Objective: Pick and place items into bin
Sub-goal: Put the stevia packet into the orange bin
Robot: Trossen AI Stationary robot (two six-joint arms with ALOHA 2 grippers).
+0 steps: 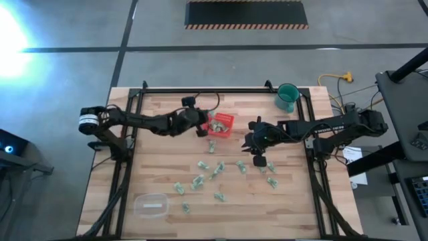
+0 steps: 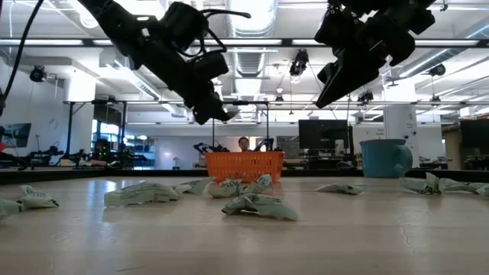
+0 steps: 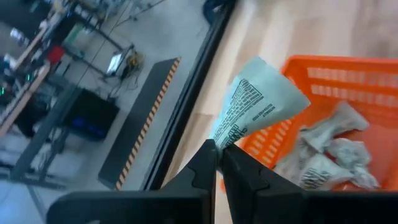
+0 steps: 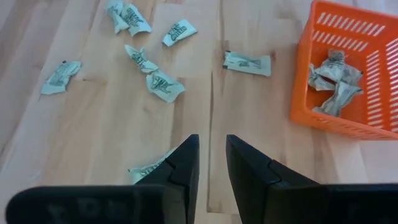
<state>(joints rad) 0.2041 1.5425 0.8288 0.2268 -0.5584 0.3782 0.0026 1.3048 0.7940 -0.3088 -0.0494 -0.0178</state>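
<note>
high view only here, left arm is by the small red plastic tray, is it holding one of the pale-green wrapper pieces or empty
Observer: Holding one. In the left wrist view the left gripper is shut on a pale-green printed wrapper piece.
Operator: is it over the tray yet
Observer: Close. That view shows the small red slotted plastic tray just beyond the held piece, with several crumpled pieces already inside.
Operator: and the right gripper, carrying anything
Observer: No. In the right wrist view the right gripper is nearly shut and empty, above a loose wrapper piece on the wooden table.
</note>
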